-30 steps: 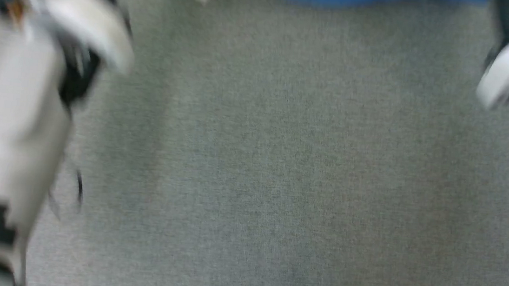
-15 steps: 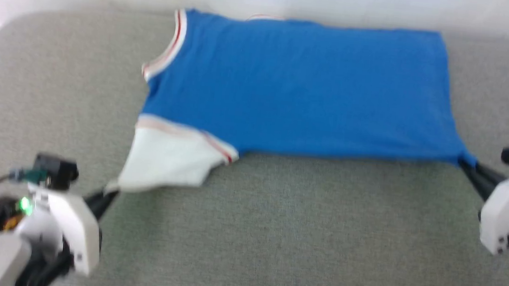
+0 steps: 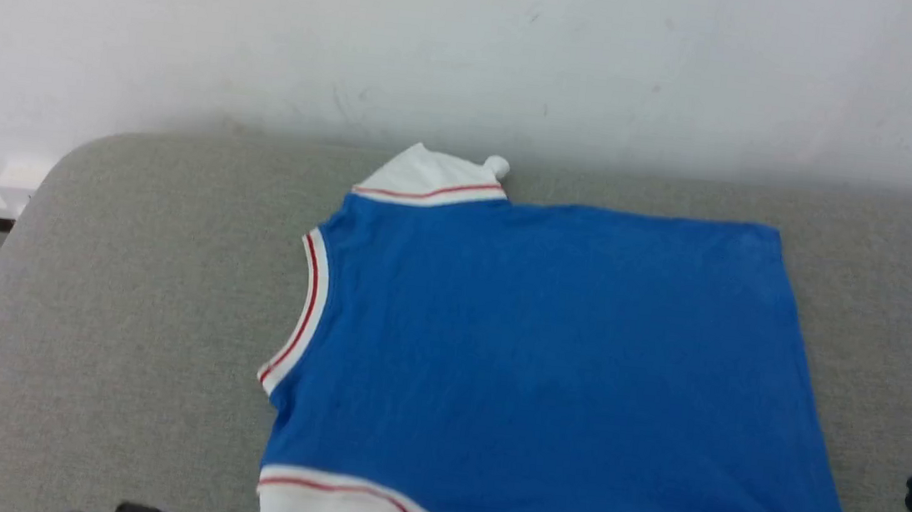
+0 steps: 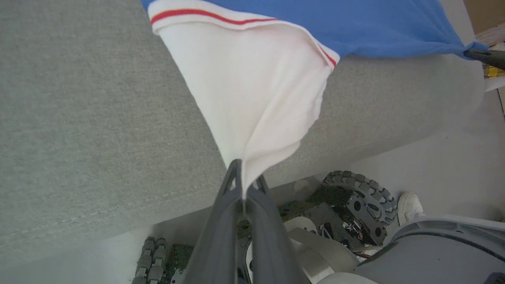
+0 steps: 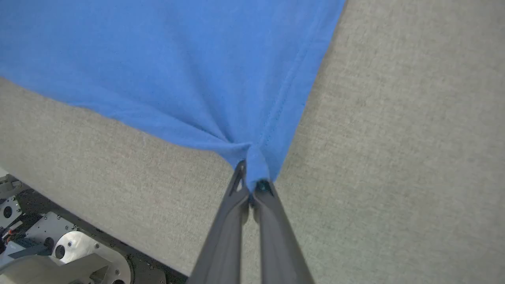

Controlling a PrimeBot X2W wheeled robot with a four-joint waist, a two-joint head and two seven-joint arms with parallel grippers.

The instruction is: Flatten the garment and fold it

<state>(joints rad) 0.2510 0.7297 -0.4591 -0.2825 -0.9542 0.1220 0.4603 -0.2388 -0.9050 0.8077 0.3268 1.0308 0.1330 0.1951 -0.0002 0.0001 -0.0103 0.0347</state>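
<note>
The garment [image 3: 546, 365] is a royal-blue jersey T-shirt with white short sleeves and red-and-white stripe trim at the neck and sleeve seams. It lies spread nearly flat, plain side up, on a grey fabric-covered surface [image 3: 128, 275] in front of a white wall [image 3: 477, 40], neck towards the robot's left.

The left gripper [image 4: 241, 187] has its jaws closed on the tip of the near white sleeve, which is drawn into a taut cone towards them. The right gripper [image 5: 250, 185] has its jaws clamped on the bunched near hem corner, with creases fanning out from the pinch.
</note>
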